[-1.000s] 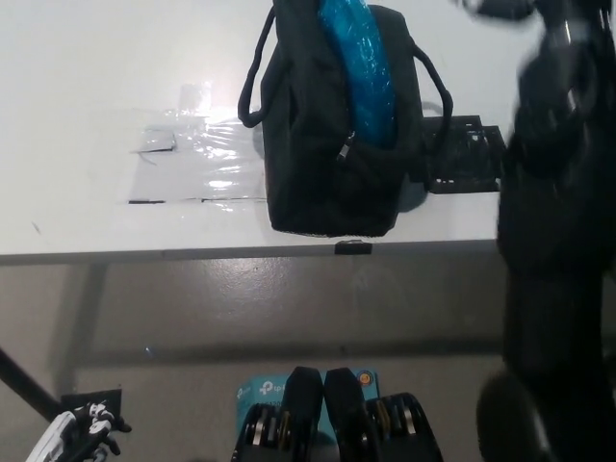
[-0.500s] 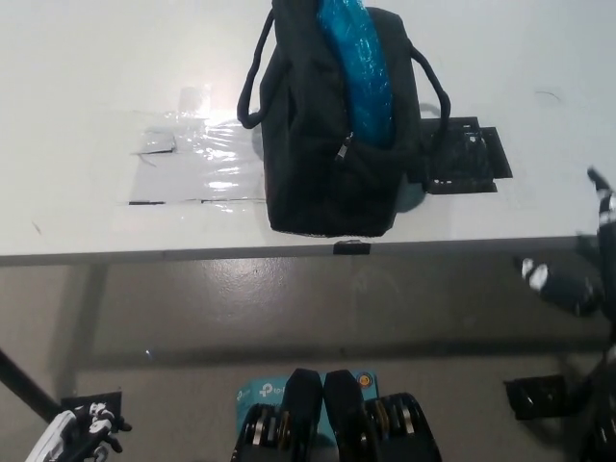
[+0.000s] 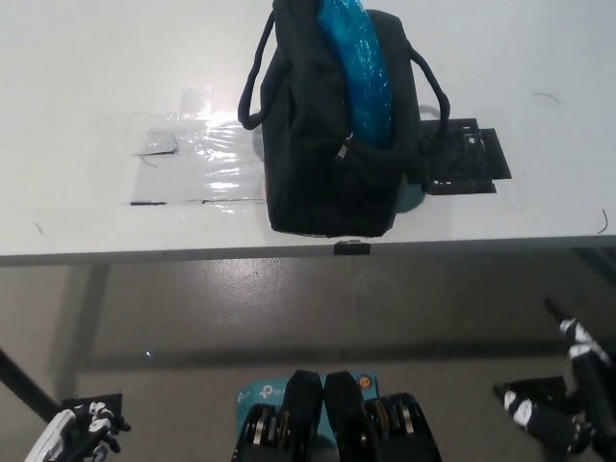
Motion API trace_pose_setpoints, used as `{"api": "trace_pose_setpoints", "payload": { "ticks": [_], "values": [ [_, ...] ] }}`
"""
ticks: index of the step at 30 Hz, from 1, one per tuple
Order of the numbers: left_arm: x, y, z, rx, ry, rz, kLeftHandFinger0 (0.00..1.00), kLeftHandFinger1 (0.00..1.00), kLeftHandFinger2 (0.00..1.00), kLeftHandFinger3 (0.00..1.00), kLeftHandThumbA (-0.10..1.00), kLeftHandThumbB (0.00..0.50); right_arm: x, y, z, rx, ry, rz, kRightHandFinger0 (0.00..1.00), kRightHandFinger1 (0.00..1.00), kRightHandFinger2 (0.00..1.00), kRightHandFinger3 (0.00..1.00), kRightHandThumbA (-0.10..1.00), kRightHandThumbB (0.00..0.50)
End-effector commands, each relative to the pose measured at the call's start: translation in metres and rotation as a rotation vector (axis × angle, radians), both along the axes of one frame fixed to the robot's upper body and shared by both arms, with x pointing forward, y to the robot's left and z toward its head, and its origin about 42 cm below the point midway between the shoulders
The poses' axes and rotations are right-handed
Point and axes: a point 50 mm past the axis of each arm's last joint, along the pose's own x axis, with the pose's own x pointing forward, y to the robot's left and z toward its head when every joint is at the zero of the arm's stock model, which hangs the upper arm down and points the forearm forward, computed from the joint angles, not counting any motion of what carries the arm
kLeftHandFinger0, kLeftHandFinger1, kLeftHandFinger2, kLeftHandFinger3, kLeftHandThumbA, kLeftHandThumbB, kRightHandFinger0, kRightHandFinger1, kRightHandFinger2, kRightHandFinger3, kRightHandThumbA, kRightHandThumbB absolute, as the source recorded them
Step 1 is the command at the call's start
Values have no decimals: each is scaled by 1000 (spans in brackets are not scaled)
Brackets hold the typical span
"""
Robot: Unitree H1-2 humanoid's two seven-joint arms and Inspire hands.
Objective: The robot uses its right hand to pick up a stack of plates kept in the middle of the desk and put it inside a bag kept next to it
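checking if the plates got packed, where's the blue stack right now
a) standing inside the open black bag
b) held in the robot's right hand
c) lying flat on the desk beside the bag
a: the blue stack of plates stands in the open top of the black bag.

A lab or test room — plain white desk point(image 3: 87, 77) with taped-down markings point(image 3: 197, 164), bare grey concrete floor point(image 3: 289, 308).

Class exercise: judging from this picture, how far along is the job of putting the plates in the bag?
Done, it seems: the blue plates stand inside the open black bag on the white desk. Nothing is in hand: the black right hand hangs low, holding nothing, and the white left hand rests at lower left. No step looks left.
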Motion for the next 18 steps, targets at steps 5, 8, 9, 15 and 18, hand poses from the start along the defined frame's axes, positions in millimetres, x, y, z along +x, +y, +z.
{"api": "trace_pose_setpoints", "payload": {
  "ticks": [5,8,9,15,18],
  "values": [
    [12,12,20,30,-68,-15,27,260,383,354,375,500,-18,-43,-87,484,-208,-16,1000,1000,1000,1000,605,176],
    [9,12,18,33,-68,-21,31,252,384,359,388,500,-27,-60,-100,512,-185,-85,829,981,1000,1000,665,231],
    [6,13,16,33,-63,-23,30,252,384,359,389,500,-31,-60,-102,512,-183,-89,795,952,1000,1000,664,227],
    [6,12,17,33,-61,-26,28,259,397,364,383,500,-41,-74,-113,533,-191,-145,618,758,897,1000,590,179],
    [5,13,16,35,-61,-26,31,259,395,364,385,500,-47,-77,-118,526,-200,-166,588,723,865,1000,584,178]
  ]
}}
